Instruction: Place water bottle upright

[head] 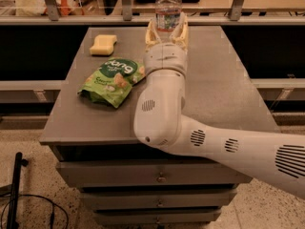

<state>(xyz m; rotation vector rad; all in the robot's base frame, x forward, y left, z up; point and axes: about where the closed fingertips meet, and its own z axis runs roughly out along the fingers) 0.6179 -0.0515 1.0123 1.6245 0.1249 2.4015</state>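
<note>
At far edge of counter (228,89), pincer (167,26) looks clamped on upright water bottle (168,6); releasing this near the edge could topple it off.

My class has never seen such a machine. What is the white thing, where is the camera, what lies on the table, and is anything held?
The white shape is a robot arm reaching across a grey table with drawers. The one camera looks along the arm from behind; where it is mounted cannot be told. At the arm's tip, near the table's far edge, the end effector, two pale fingers, grips an upright water bottle. A green snack bag and a yellow sponge lie left of the arm.
</note>
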